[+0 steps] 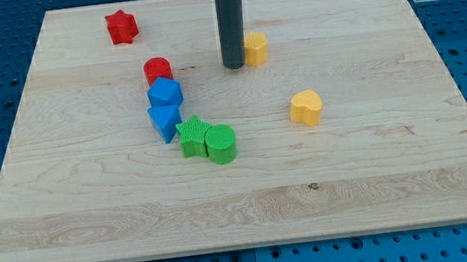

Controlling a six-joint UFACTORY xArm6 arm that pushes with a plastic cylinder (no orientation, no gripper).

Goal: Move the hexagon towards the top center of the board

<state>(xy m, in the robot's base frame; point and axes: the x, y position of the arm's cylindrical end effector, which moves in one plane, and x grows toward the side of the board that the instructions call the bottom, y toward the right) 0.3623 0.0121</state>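
Observation:
The yellow hexagon (256, 48) lies near the top centre of the wooden board (379, 167). My tip (235, 65) stands right at its left side, touching or almost touching it. A yellow heart (306, 108) lies to the lower right of the hexagon, well apart from it.
A red star (121, 26) lies at the top left. A red cylinder (157, 70), a blue hexagon-like block (165, 94) and a blue block (164, 120) form a close column left of centre. A green star (191, 137) and green cylinder (221, 144) touch below them.

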